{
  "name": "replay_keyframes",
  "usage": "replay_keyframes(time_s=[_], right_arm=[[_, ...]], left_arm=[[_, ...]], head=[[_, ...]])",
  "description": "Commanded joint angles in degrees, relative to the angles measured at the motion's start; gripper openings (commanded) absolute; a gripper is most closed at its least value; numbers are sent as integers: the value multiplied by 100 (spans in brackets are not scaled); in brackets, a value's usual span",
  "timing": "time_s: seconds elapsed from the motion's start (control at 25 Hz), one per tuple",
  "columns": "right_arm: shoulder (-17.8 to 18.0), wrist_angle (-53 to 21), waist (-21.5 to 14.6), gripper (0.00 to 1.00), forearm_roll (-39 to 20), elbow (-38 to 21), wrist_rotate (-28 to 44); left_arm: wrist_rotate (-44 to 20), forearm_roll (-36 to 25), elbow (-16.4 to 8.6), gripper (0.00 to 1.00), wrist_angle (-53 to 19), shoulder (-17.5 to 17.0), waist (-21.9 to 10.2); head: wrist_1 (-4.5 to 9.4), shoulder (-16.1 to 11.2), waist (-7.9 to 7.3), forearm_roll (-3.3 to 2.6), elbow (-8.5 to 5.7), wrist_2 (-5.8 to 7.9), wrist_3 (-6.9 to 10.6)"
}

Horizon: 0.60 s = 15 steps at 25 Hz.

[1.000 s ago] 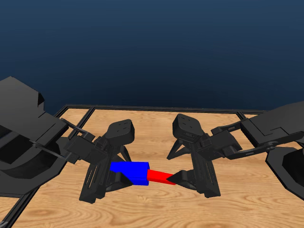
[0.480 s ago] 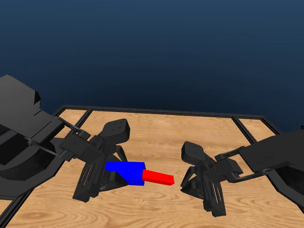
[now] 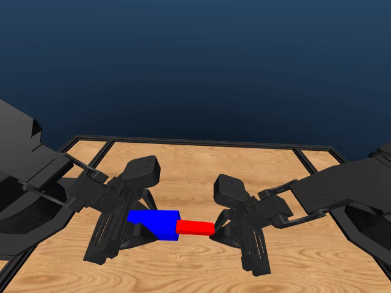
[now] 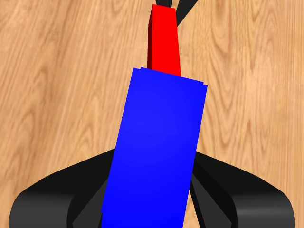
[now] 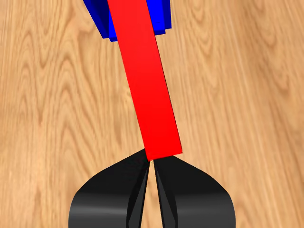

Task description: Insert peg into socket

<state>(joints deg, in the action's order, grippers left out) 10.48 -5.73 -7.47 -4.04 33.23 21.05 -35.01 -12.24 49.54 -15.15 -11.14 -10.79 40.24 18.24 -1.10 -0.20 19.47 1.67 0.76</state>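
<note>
The blue socket [image 3: 154, 224] hangs just above the table, and my left gripper [image 3: 142, 231] is shut on it, one jaw on each side in the left wrist view. The red peg [image 3: 195, 227] sticks out of the socket's open end toward the right arm, its near part hidden inside. From the left wrist I see the socket [image 4: 156, 152] with the peg [image 4: 165, 42] beyond it. My right gripper [image 3: 218, 229] is shut, its tips [image 5: 152, 166] against the peg's [image 5: 147, 95] free end with nothing between the jaws. The socket [image 5: 164, 16] shows behind the peg.
The wooden table [image 3: 201, 171] lies under both grippers. A black frame rail [image 3: 183, 142] runs along its far edge, with side rails at left and right. Beyond the rail is only dark blue background.
A second ago the right gripper held the peg's end. Half a second ago it had let go and backed off. Now it is back at the peg's end with its jaws shut.
</note>
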Motion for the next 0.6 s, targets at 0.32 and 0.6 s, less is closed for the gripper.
replay_keyframes(time_s=[0.32,0.6], right_arm=[[509,392,91,0,63,-1334,-629],[813,254,125,0,161,-1628,-795]], left_arm=[[-20,-6,-130,0,279,-90,-12],[-138,-40,-119,0,1,-169,-54]], head=[[-32,78,-67,32,-47,-56,-68],[-49,58,-92,44,-59,-84,-99]])
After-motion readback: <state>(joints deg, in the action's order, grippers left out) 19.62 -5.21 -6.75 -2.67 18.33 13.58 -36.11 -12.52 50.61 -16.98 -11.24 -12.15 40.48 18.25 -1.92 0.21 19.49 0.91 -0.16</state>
